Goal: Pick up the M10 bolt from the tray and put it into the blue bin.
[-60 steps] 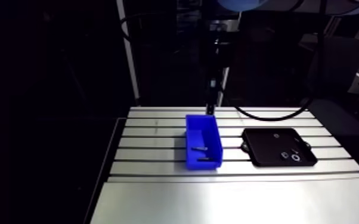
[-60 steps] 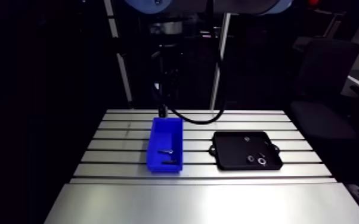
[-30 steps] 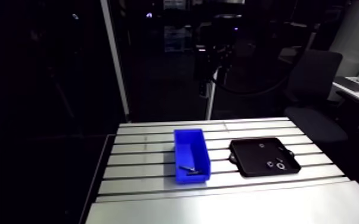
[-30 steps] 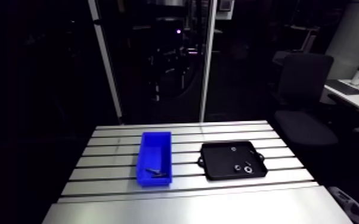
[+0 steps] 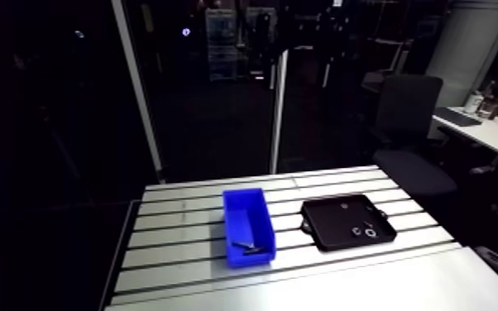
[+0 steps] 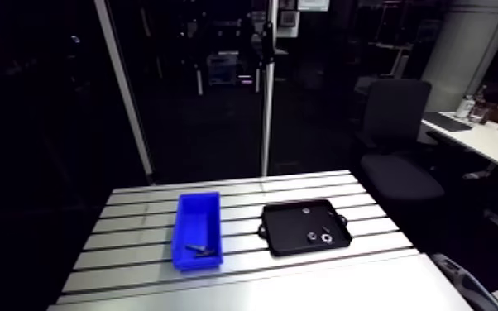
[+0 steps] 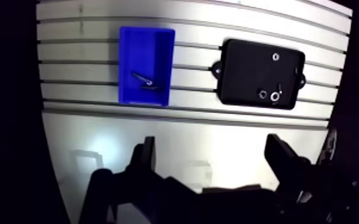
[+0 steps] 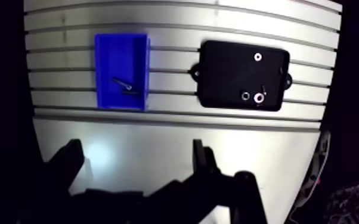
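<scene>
- M10 bolt (image 7: pixel 140 77): lies flat inside the blue bin (image 7: pixel 128 53), touching a second dark fastener (image 7: pixel 151 85); I can't tell you which of the two is which.
- Tray (image 7: pixel 241 65) sits near the bin on the tabletop (image 7: pixel 188 134); it holds only small ring-like parts (image 7: pixel 274 95) and thin pin-like pieces.
- Jaws: wide open, empty, high over the tabletop.
- Judgement: the drop looks done. You need no new grasp, only confirm and park.
</scene>
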`<state>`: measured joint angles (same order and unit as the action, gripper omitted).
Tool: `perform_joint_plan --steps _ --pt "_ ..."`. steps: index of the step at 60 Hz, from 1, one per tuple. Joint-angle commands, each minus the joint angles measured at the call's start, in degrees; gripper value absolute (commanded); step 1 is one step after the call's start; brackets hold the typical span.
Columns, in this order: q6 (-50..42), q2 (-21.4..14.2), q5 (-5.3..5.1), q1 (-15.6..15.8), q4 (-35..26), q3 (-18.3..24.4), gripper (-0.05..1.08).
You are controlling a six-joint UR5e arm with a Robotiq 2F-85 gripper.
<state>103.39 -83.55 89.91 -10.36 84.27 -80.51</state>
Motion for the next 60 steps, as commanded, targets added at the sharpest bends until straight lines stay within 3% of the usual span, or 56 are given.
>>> perform_joint_plan --steps 1,12,28,60 --pt "-6.93 1.16 -2.15 -0.63 -2.84 3.2 0.01" --pt "-7.9 1.76 -2.33 -0.29 -2.6 2.78 0.01" --pt "-7.3 1.68 -1.56 -0.1 -2.33 3.3 0.01" --pt "-7.27 1.51 -1.54 0.78 -2.14 2.26 0.01"
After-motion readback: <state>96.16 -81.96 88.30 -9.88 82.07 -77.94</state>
